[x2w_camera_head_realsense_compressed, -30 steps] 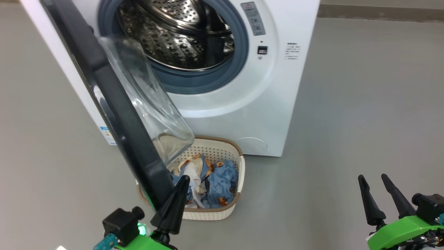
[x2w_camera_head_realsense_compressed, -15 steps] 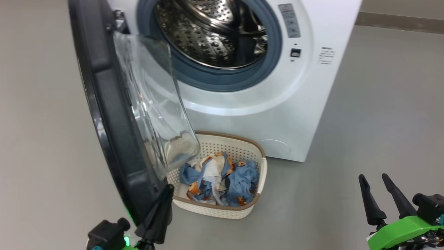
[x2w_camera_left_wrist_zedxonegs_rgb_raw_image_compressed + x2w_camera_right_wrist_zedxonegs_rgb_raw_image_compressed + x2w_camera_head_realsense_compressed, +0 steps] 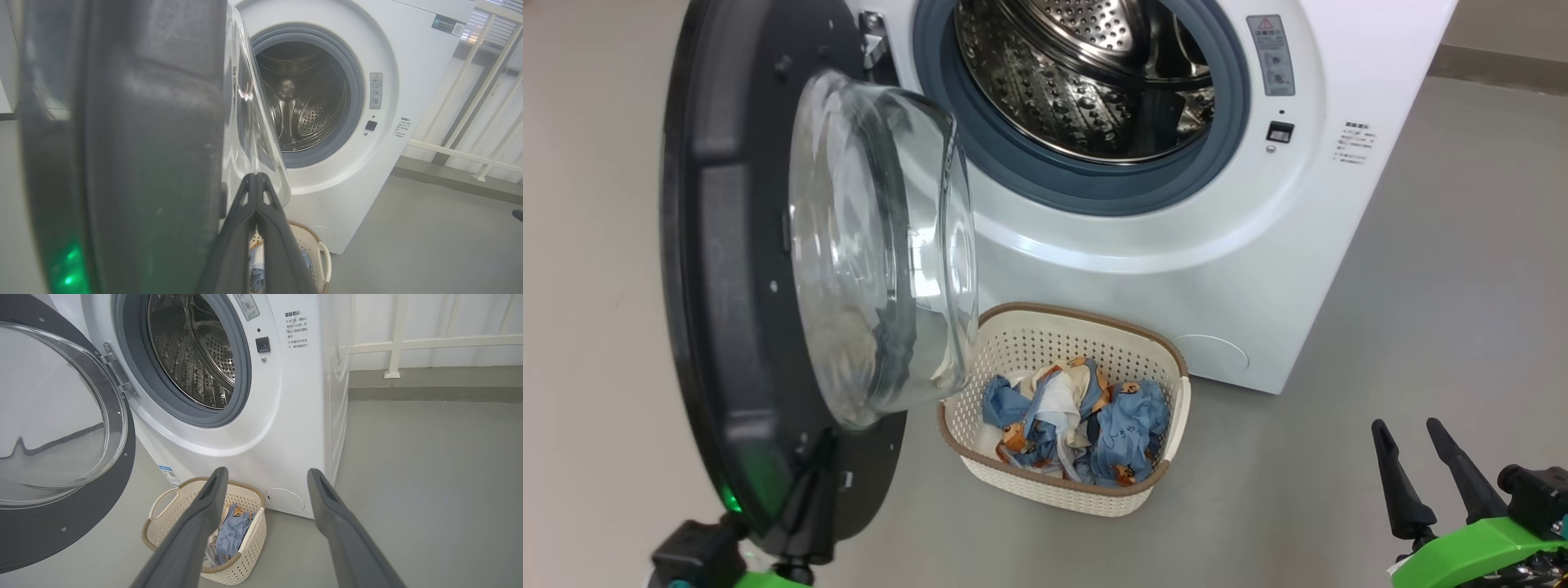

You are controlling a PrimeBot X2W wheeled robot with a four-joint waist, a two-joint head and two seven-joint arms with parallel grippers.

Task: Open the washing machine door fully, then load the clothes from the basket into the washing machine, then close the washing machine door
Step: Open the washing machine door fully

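The washing machine (image 3: 1176,269) stands with its steel drum (image 3: 1094,73) exposed. The washing machine door (image 3: 711,269) hangs wide open on the left, its glass bowl (image 3: 882,245) bulging toward the machine. My left gripper (image 3: 817,482) is shut, its fingers pressed against the door's lower inner rim. In the left wrist view the closed fingertips (image 3: 256,179) sit just beside the black rim (image 3: 143,143). The basket (image 3: 1045,486) stands on the floor below the drum and holds the clothes (image 3: 1070,420). My right gripper (image 3: 1405,429) is open and empty at the lower right, well away from the basket (image 3: 163,522).
Grey floor (image 3: 1421,286) stretches to the right of the machine and basket. A white railing (image 3: 392,347) runs along the wall behind. At the right edge of the left wrist view lies a dark shoe tip (image 3: 518,214).
The door has swung wider open to the left, with my shut left gripper following against its rim. The head camera has shifted. The right gripper holds still.
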